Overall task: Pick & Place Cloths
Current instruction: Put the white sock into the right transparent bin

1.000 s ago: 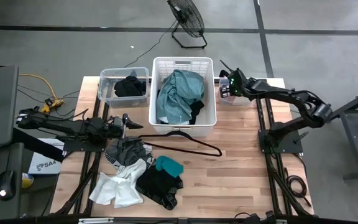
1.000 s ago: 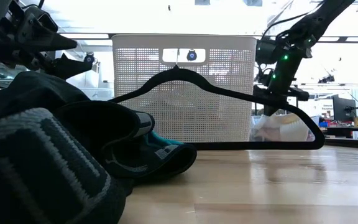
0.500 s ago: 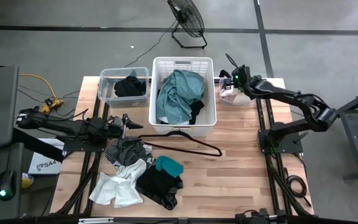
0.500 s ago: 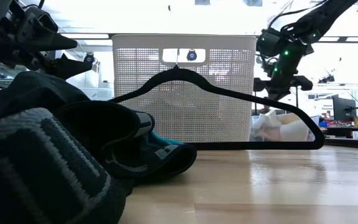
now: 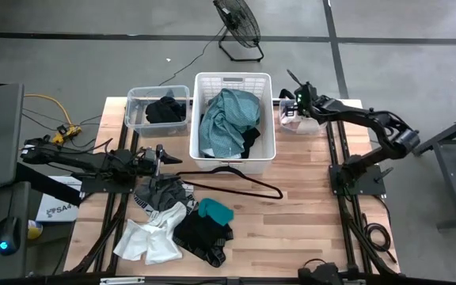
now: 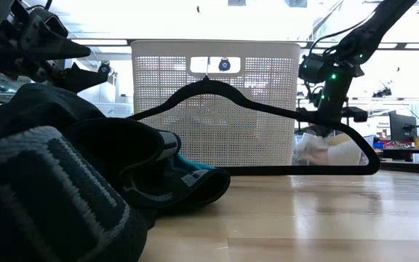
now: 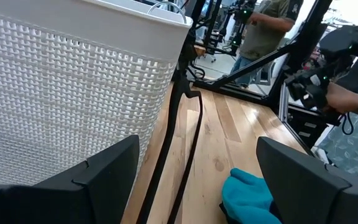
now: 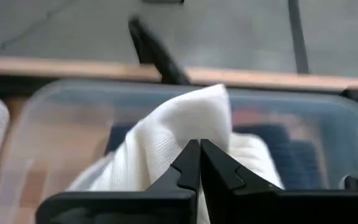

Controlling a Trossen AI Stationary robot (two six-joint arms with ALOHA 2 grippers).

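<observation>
Over the table point(image 5: 307, 198), right gripper point(image 5: 293, 100) has moved sideways at the same height.

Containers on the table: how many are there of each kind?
White laundry basket: 1
Clear plastic bins: 2, one left of the basket, one right of it
Total: 3

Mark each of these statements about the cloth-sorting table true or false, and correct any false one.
1. The right gripper is shut above a white cloth in a clear plastic bin. True.
2. The left gripper is shut. False: it is open.
3. The tall white perforated basket holds a large teal-green garment. True.
4. The thin black wire hanger hangs from the left gripper. False: it lies on the table in front of the basket.
</observation>
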